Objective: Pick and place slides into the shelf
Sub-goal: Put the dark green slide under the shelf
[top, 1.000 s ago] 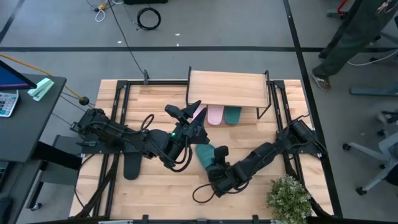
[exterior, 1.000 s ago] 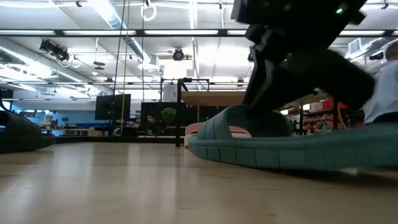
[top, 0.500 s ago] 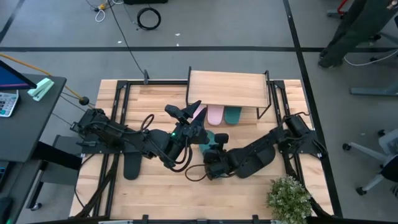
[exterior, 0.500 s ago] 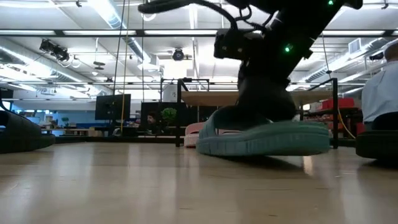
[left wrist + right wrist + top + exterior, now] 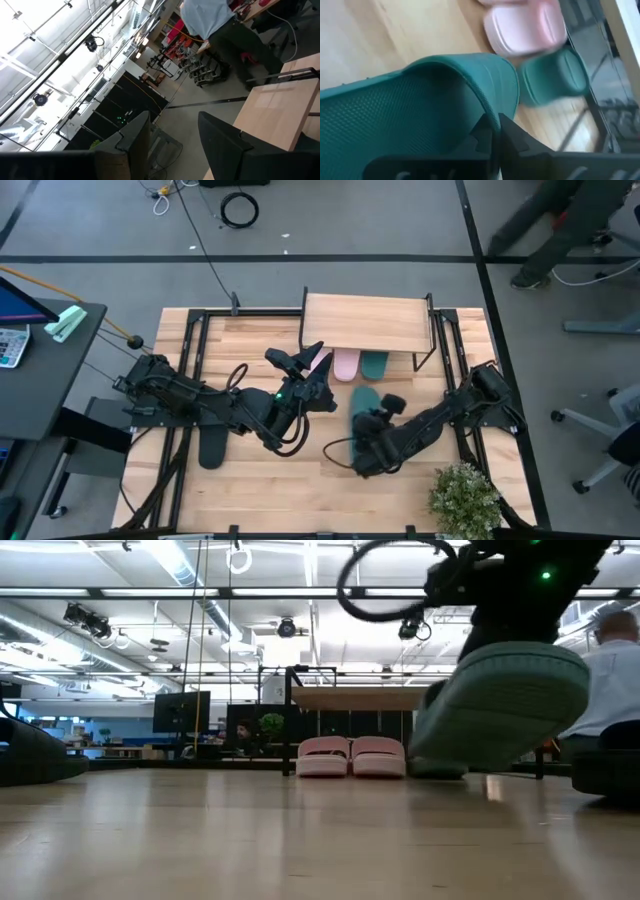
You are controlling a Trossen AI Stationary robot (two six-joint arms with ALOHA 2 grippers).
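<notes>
The shelf point(image 5: 365, 322) stands at the table's far middle. Under it rest a pink slide point(image 5: 345, 365) and a teal slide point(image 5: 375, 365), soles on the table; the low view shows two pink slides point(image 5: 350, 755) side by side there. My right gripper point(image 5: 492, 131) is shut on another teal slide point(image 5: 365, 402) in front of the shelf. My left gripper point(image 5: 175, 145) hovers open and level just left of the shelf's front, with nothing between its fingers. A black slide point(image 5: 212, 448) lies flat at the near left. My right gripper pinches the edge of the teal slide's strap point(image 5: 487, 107) between its two fingers, which slant down from the table's near side. The slide point(image 5: 500, 700) is tipped up with its sole turned toward the table's near edge. Whether its far end touches the table, I cannot tell.
A potted plant point(image 5: 465, 495) stands at the near right corner. A dark object point(image 5: 605, 775) sits low at the right of the low view. A person point(image 5: 560, 230) walks on the floor beyond the far right corner. Bare wood point(image 5: 300, 490) lies along the near edge.
My right gripper has gone toward the table's right and far side and rolled its wrist. The teal slide, which lay flat and slanted on the table, has been tipped up off the wood and turned about so that it points at the shelf.
</notes>
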